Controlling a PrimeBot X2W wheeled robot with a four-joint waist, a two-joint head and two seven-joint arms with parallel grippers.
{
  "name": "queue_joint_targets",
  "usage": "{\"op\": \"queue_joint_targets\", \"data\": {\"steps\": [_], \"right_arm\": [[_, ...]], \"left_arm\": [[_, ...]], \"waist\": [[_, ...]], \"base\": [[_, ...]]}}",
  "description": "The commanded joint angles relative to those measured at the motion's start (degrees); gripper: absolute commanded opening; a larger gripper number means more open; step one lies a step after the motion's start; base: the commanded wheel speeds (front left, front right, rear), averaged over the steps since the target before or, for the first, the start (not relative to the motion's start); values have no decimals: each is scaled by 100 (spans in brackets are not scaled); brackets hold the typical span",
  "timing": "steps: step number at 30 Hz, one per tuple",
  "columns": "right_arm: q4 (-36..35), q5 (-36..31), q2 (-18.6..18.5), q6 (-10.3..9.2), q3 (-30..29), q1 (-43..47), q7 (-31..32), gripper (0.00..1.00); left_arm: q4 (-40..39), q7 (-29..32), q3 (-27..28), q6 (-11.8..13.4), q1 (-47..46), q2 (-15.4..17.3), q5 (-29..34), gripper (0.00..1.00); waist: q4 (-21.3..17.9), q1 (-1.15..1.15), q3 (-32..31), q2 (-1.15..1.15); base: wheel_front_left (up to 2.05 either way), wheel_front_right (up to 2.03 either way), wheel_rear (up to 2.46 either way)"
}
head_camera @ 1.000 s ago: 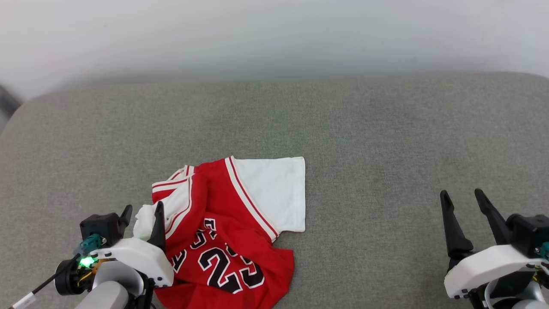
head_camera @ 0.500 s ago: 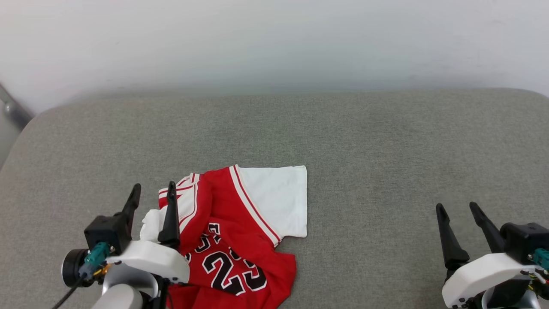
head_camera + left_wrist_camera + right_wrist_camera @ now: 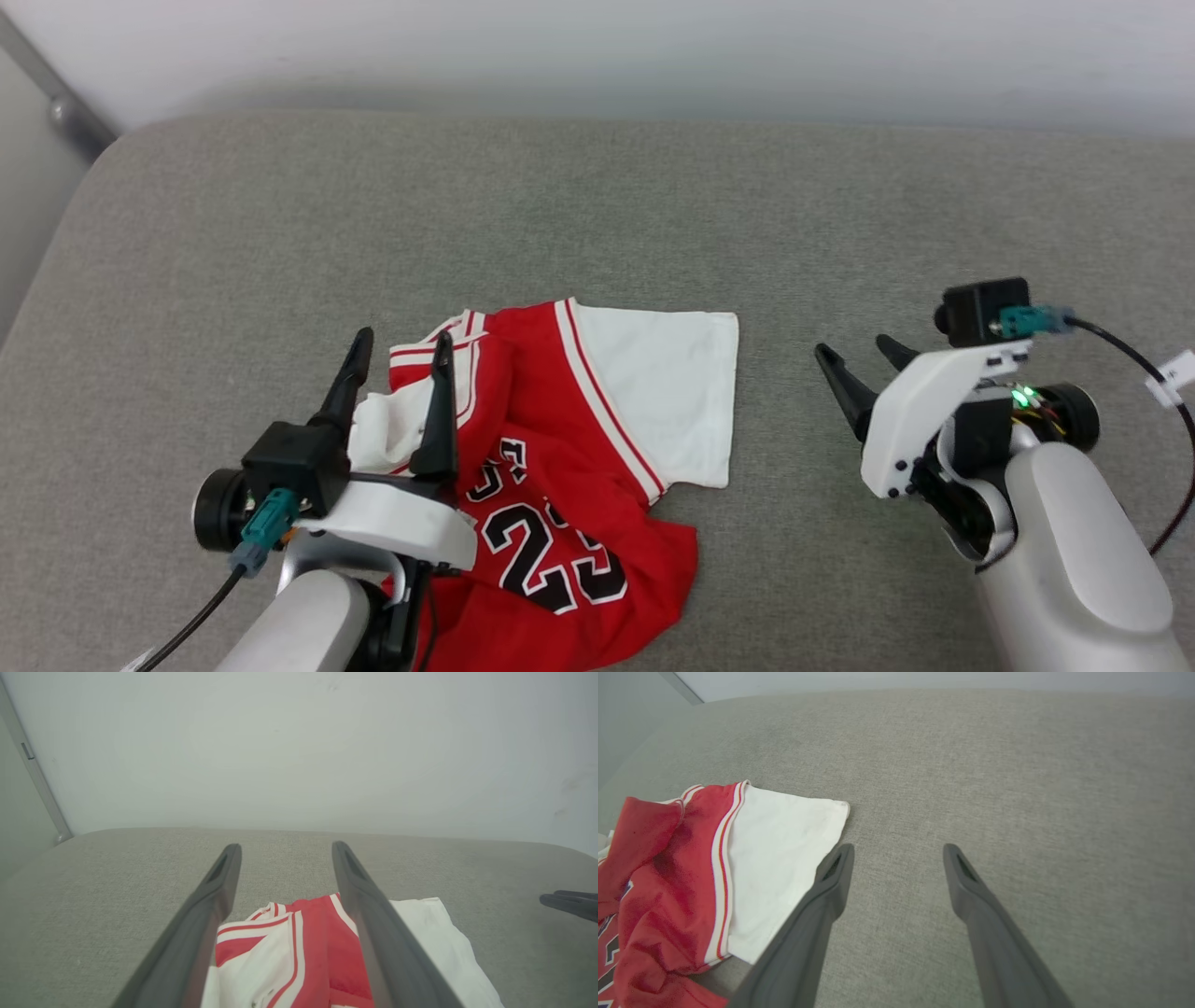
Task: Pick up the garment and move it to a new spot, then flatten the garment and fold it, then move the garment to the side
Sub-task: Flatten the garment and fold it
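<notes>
Garment (image 3: 560,448) crumpled lower centre, ungrasped. Right hand (image 3: 851,347), fingers apart, has swung in toward the white sleeve (image 3: 667,392). Left hand (image 3: 401,338), also apart, straddles the garment's left edge. Pickup looks next.

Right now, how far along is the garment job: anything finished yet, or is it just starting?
Done: nothing visible; the garment lies crumpled on the grey cushion, one white sleeve spread out. In hand: the left end effector is open over its bunched left edge, the right end effector open beside the white sleeve, neither gripping. Left: pick up, relocate, flatten, fold, move aside.
</notes>
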Motion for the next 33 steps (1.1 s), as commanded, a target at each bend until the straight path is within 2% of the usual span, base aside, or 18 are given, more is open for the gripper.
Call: {"op": "queue_joint_targets", "data": {"steps": [1, 7, 13, 17, 18, 19, 20, 21, 25, 26, 33], "right_arm": [[166, 74, -60, -2, 147, -213, 104, 100], [1167, 589, -200, -2, 911, -1209, 904, 100], [2054, 814, -264, -2, 1268, -1975, 1365, 100], [2736, 934, -210, -4, 1502, -2111, 1886, 100], [2861, 981, -187, -3, 1558, -2109, 2005, 95], [2942, 1005, -175, -2, 1616, -2114, 2057, 46], [3003, 1061, -156, -2, 1680, -2122, 2107, 16], [3052, 1114, -141, 0, 1715, -2123, 2134, 0], [2961, 1218, -198, 4, 1849, -2307, 1935, 0], [2736, 1280, -352, -2, 1977, -2463, 1655, 0], [1962, 1410, -1004, -2, 1990, -2378, 1062, 0]], "left_arm": [[21, -13, -24, -59, -128, -63, 37, 100], [138, -12, -103, -260, -479, -353, 187, 100], [201, -12, -54, -456, -689, -636, 371, 100], [272, -13, 18, -600, -706, -757, 490, 100], [288, -13, 41, -626, -701, -785, 519, 100], [308, -13, 65, -648, -686, -810, 550, 100], [325, -13, 94, -672, -666, -831, 572, 100], [336, -13, 122, -693, -640, -852, 598, 100], [418, -13, 264, -767, -543, -898, 667, 100], [459, -14, 364, -790, -467, -917, 710, 100], [524, -13, 642, -745, -167, -825, 735, 100]], "waist": [[216, 0, 195, 0], [590, 0, 501, 0], [829, 0, 792, 0], [908, 0, 898, 0], [921, 0, 910, 0], [929, 0, 918, 0], [934, 0, 920, 0], [935, 0, 918, 0], [901, 0, 875, 0], [835, 0, 783, 0], [552, 0, 447, 0]], "base": [[0, 0, 0], [0, 0, 0], [0, 0, 0], [0, 0, 0], [0, 0, 0], [0, 0, 0], [0, 0, 0], [0, 0, 0], [0, 0, 0], [0, 0, 0], [0, 0, 0]]}}
